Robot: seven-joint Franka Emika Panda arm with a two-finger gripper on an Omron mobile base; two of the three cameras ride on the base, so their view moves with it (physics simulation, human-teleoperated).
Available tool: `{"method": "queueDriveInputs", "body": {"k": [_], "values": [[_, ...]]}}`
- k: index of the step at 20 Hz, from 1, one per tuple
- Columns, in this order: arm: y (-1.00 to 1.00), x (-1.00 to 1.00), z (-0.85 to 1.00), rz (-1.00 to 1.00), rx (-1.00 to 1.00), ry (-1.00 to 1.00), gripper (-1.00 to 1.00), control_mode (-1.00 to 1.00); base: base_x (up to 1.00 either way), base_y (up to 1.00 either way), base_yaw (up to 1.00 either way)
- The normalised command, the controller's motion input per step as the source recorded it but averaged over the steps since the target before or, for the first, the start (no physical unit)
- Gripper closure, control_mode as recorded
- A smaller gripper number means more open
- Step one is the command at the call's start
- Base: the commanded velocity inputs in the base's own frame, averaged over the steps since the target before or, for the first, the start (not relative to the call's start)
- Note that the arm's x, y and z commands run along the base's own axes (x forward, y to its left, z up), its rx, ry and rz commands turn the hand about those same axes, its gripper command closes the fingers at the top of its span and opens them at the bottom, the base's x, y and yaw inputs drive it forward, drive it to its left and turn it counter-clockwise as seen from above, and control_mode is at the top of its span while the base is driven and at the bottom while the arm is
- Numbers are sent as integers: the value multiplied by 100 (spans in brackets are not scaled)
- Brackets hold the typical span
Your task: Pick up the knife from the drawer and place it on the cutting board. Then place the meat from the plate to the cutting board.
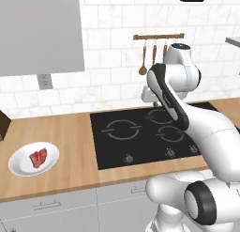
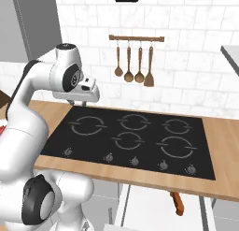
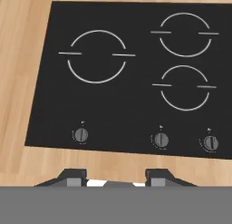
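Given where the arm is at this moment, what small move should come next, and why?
Probably swing right and down toward the open drawer: the knife lies there untouched, while the gripper, fingers apart and holding nothing, hangs above the stove. The meat on its plate comes later.

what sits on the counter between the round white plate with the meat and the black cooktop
Nothing: in the left base view a bare strip of wooden counter separates the round white plate from the black cooktop.
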Motion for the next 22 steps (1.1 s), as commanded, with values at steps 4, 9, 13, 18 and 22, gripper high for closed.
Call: {"method": "queueDriveInputs", "body": {"k": [4,9,13,18,22], "values": [[0,0,0,0,0,0,-100,100,0,0,0],[0,0,0,0,0,0,-100,100,-3,9,-8],[0,0,0,0,0,0,-100,100,-23,34,-44],[0,0,0,0,0,0,-100,100,-26,33,-53],[0,0,0,0,0,0,-100,100,-28,43,-55]]}}
